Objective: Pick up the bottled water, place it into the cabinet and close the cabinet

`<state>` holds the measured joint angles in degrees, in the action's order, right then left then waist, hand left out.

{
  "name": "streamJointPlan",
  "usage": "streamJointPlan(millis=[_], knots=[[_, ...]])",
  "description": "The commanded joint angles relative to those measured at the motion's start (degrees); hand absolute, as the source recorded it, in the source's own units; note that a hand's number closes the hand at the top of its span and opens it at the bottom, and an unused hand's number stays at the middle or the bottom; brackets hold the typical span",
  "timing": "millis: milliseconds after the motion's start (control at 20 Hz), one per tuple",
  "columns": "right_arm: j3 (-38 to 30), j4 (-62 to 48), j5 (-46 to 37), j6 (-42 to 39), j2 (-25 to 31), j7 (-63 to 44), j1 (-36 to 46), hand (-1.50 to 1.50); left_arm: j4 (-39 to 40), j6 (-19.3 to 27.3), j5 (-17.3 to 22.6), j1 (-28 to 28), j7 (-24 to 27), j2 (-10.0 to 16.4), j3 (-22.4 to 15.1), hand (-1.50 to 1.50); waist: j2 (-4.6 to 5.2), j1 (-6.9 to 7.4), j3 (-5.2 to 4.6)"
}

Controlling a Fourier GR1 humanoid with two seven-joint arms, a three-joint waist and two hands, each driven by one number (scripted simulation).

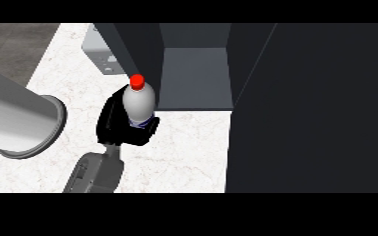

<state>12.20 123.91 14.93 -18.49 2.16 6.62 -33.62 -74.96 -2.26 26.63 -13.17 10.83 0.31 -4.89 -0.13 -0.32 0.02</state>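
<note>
The bottled water (pixel 139 102) has a pale body, a red cap and a blue label, and stands nearly upright with the cap pointing away from me. My left hand (pixel 114 125) is shut on its lower half, palm on the bottle's left and fingers curled under the label. The bottle is just in front of the left edge of the dark cabinet (pixel 140 45), outside its opening. The cabinet is open and its grey inner floor (pixel 193 77) is bare. Its dark door (pixel 303 110) stands swung out on the right. My right hand does not show.
A large shiny grey cylinder (pixel 26 122) lies at the left edge, close to my forearm (pixel 92 172). A light grey object (pixel 100 55) sits partly hidden behind the cabinet's left wall. White marbled counter (pixel 188 150) stretches between my hand and the door.
</note>
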Motion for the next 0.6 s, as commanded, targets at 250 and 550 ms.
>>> streamJointPlan(millis=[250,550], knots=[[0.8,-0.5,-0.1,0.2,0.1,0.8,-0.8,-1.5,3.9,18.5,0.5,-13.9,-1.5,-0.3,-10.7,1.5,0.13,-0.83,-0.02],[2.2,-1.8,-0.9,-0.9,0.5,2.1,-1.7,-1.5,10.4,21.6,-6.1,-21.4,0.0,-0.3,-9.6,1.5,0.22,-1.22,-0.02]])
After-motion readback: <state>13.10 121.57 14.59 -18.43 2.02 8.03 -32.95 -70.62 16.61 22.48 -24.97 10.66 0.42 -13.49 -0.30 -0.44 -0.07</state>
